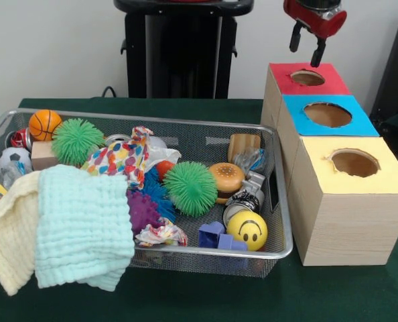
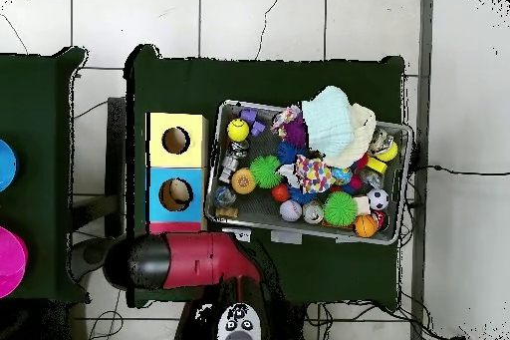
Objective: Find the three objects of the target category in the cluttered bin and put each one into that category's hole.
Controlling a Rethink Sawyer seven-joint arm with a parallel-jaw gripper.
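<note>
Cloths hang over the near left rim of the silver wire mesh bin (image 1: 283,201): a cream waffle-weave cloth (image 1: 8,235) with a mint green waffle-weave cloth (image 1: 82,225) lying partly over it. Behind them, at the bin's far left, sits a small orange basketball (image 1: 44,123), and just beside it a green spiky rubber ball (image 1: 76,140). A crumpled white cloth with coloured dots (image 1: 118,159) lies near the middle. To its right rests a second green spiky ball (image 1: 190,188), then a toy hamburger (image 1: 226,181), with a yellow smiley-face ball (image 1: 246,229) at the near right corner.

Right of the bin stands a row of wooden boxes, each with a round hole in its top: a yellow-topped box (image 1: 350,201) nearest, a blue-topped box (image 1: 326,115) behind it, and a red-topped box (image 1: 306,78) farthest. The red and black gripper (image 1: 307,47) hangs above the red-topped box, its two dark fingers fully apart and holding nothing.
</note>
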